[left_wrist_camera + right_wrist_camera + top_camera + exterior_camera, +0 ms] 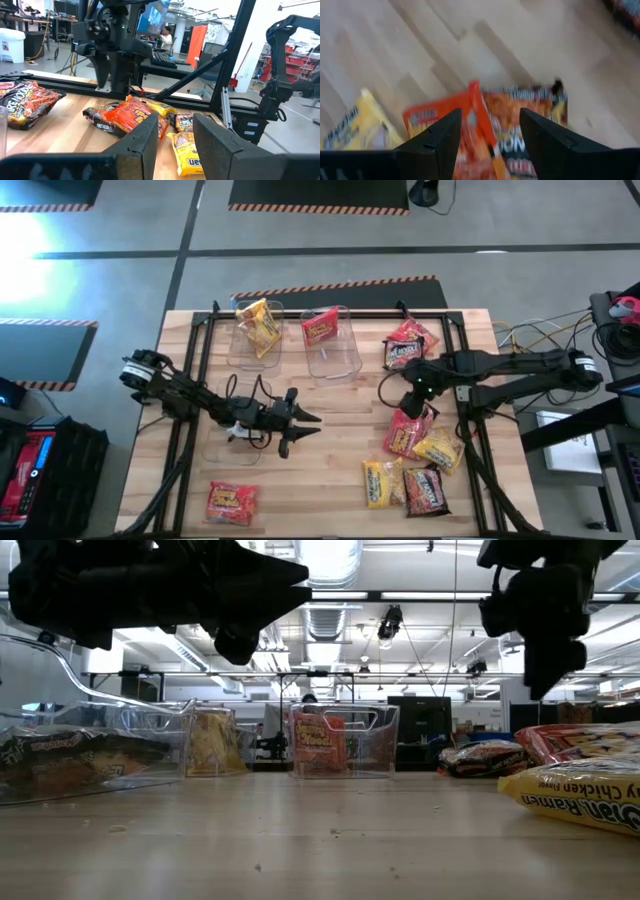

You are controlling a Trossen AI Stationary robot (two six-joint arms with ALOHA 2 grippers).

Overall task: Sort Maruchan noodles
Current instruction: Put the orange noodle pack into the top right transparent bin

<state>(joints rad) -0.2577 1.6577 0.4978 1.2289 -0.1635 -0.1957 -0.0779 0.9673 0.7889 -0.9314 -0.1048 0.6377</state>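
Your right gripper (418, 402) is hanging just above the red-orange packet (408, 432) that lies at the top of the pile on the right side of the wooden table (330, 470). Its two dark fingers (440, 137) are standing wide apart with nothing between them, and the wrist view is looking straight down on that red-orange packet (490, 125), with a yellow packet (360, 125) beside it.

Taking that red-orange packet as your landmark: a yellow packet (440, 448) is lying against its outer side, another yellow packet (381, 482) and a dark brown-red packet (424, 490) are lying just nearer the table's front edge, and a dark packet and a red one (408, 345) are lying together toward the back edge. Farther back and toward the table's middle, two clear bins are standing side by side: the one nearer the landmark (335, 340) is holding a red packet (320, 328), the farther one (250, 340) a yellow packet (259, 325). Well across the table, near the front left corner, a lone red packet (231, 503) is lying flat.

Your left gripper (300, 426) is waiting over the table's middle, pointing toward the landmark. Its fingers (145, 145) are showing a narrow gap and are gripping nothing.
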